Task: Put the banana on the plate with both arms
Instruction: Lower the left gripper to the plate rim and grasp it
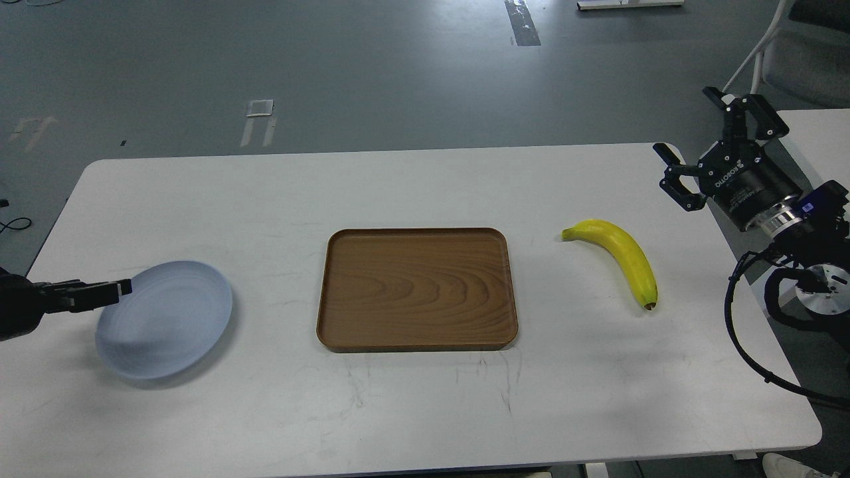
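The yellow banana [621,255] lies on the white table [412,411] at the right, stem end to the far left, dark tip toward me. The pale blue-grey plate [169,322] sits at the front left. My left gripper [121,289] comes in low from the left edge, seen side-on, its tip at the plate's left rim; its fingers cannot be told apart. My right gripper [685,121] is open and empty, hovering over the table's far right corner, behind and to the right of the banana.
A rectangular brown wooden tray [417,289] lies in the middle of the table between plate and banana. A second white table [820,129] and a chair [807,60] stand at the far right. Black cables [737,325] hang off the right edge.
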